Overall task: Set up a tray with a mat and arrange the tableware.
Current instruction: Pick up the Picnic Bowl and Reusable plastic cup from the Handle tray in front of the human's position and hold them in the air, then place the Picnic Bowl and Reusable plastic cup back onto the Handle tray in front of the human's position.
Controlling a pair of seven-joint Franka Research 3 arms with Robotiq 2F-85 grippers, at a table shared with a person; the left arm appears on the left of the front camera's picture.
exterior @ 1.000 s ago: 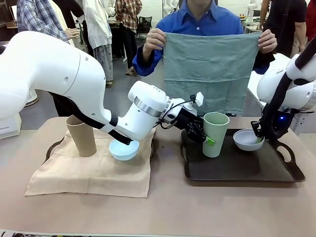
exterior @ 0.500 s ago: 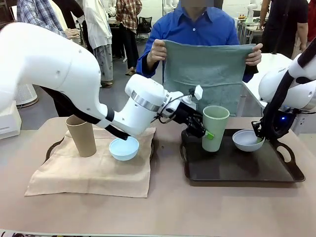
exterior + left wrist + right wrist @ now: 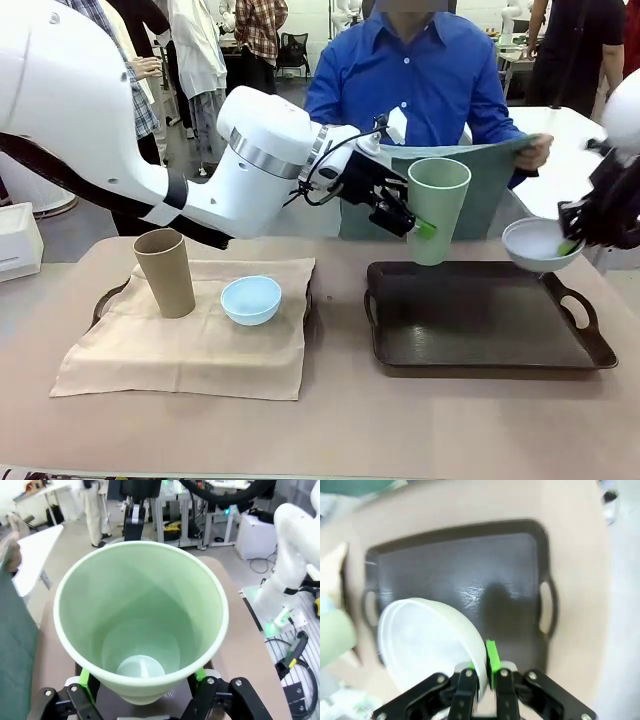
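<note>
While front hides grip, wrists show left hand (image 3: pixel 142 692) clamping green cup (image 3: pixel 141 625), right hand (image 3: pixel 480 677) seemingly pinching white bowl (image 3: pixel 427 647) rim.

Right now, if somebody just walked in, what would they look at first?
Probably the two robot arms holding dishes in the air over the dark tray. The left gripper holds a pale green cup above the tray's back edge, and the right gripper pinches the rim of a white bowl. Behind them, a person holds a green cloth.
</note>
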